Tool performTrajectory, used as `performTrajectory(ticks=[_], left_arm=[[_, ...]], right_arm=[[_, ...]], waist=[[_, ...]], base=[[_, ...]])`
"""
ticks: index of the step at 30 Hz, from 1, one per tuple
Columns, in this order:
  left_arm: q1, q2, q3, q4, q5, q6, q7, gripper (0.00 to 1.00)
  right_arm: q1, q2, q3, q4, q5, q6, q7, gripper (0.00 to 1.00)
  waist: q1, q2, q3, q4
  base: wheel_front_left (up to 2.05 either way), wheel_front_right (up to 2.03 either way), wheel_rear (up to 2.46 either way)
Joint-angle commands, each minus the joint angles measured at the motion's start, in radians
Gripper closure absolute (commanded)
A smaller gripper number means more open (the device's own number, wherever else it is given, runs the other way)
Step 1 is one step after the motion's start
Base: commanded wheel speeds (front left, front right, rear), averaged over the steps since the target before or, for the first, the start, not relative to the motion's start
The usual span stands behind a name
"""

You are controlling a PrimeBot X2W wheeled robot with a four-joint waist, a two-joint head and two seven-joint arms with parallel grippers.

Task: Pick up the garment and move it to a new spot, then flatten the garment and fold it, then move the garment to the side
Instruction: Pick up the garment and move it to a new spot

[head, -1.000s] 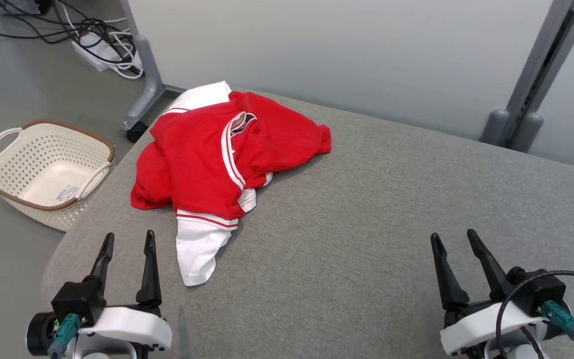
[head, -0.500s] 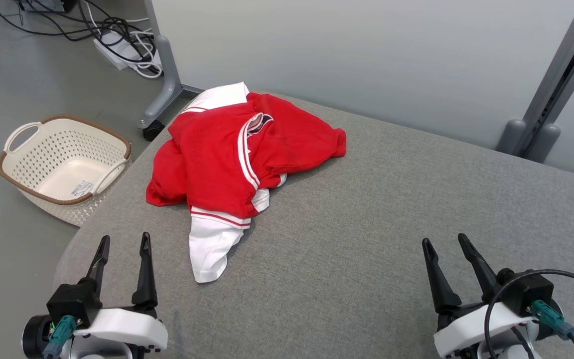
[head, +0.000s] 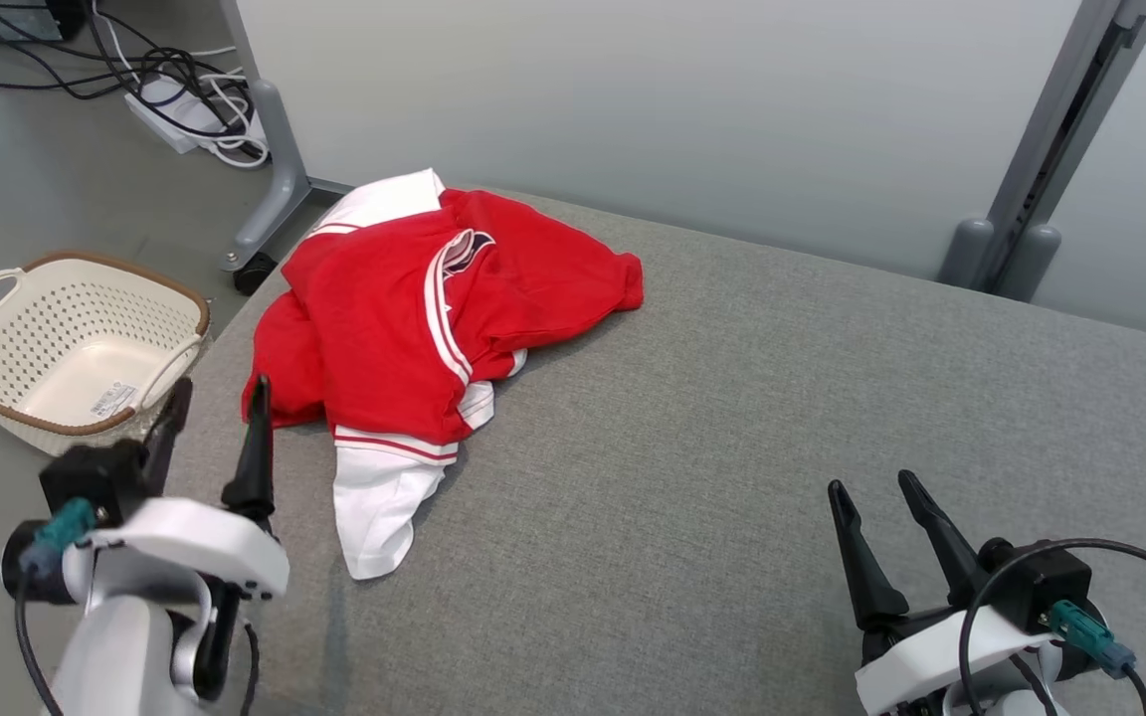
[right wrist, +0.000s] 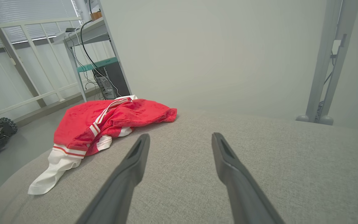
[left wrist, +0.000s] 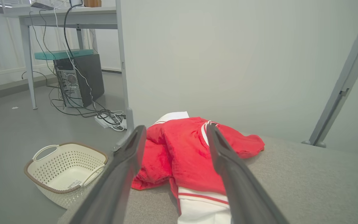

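Note:
A crumpled red garment (head: 404, 308) with white sleeves and striped trim lies in a heap at the far left of the grey padded table (head: 732, 418). One white sleeve (head: 374, 507) trails toward me. My left gripper (head: 218, 393) is raised and open just short of the heap's left edge, its fingers framing the red garment (left wrist: 185, 152) in the left wrist view. My right gripper (head: 873, 482) hovers open and empty low at the near right, well away from the garment (right wrist: 104, 124).
A cream perforated laundry basket (head: 66, 348) with brown rim sits on the floor left of the table. Cables and a power strip (head: 185, 109) lie behind it beside a grey wheeled frame leg (head: 270, 189). A grey upright post (head: 1031, 169) stands at the back right.
My left arm has lifted and advanced toward the garment's left edge. The head camera has swung, shifting the whole picture. The right gripper holds its pose, and the garment lies as before.

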Motion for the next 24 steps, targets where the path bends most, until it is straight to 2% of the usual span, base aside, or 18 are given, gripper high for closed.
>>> performTrajectory(ticks=[1, 3, 7, 12, 17, 19, 24], left_arm=[[-0.042, 0.010, 0.001, 0.014, -0.030, -0.009, 0.028, 0.00], [-0.094, 0.051, -0.006, 0.052, -0.054, -0.020, 0.101, 0.00], [-0.196, 0.095, -0.018, 0.113, -0.165, -0.033, 0.273, 0.00], [-0.293, 0.200, -0.109, 0.143, -0.303, -0.032, 0.526, 0.00], [-0.355, 0.272, -0.161, 0.174, -0.458, -0.033, 0.732, 0.00], [-0.376, 0.304, -0.171, 0.193, -0.501, -0.033, 0.794, 0.00], [-0.419, 0.340, -0.199, 0.266, -0.571, -0.033, 0.903, 0.00]], right_arm=[[-0.006, -0.009, -0.004, 0.003, 0.003, 0.002, -0.006, 0.00], [-0.012, -0.009, -0.004, 0.004, 0.009, 0.002, -0.006, 0.00], [-0.029, -0.008, 0.002, 0.000, 0.016, 0.002, -0.006, 0.00], [-0.057, -0.008, 0.010, -0.004, 0.022, 0.002, -0.006, 0.00], [-0.085, -0.007, 0.014, -0.012, 0.029, 0.002, -0.006, 0.00], [-0.098, -0.007, 0.017, -0.014, 0.032, 0.002, -0.006, 0.00], [-0.115, -0.008, 0.021, -0.012, 0.035, 0.002, -0.006, 0.00]], waist=[[0.0000, 0.0000, 0.005, -0.014], [0.0000, 0.0000, 0.008, -0.036], [0.0000, 0.0000, 0.025, -0.086], [0.0000, 0.0000, 0.064, -0.154], [0.0000, 0.0000, 0.110, -0.226], [0.0000, 0.0000, 0.127, -0.253], [0.0000, 0.0000, 0.151, -0.310]], base=[[0.00, 0.00, 0.00], [0.00, 0.00, 0.00], [0.00, 0.00, 0.00], [0.00, 0.00, 0.00], [0.00, 0.00, 0.00], [0.00, 0.00, 0.00], [0.00, 0.00, 0.00]])
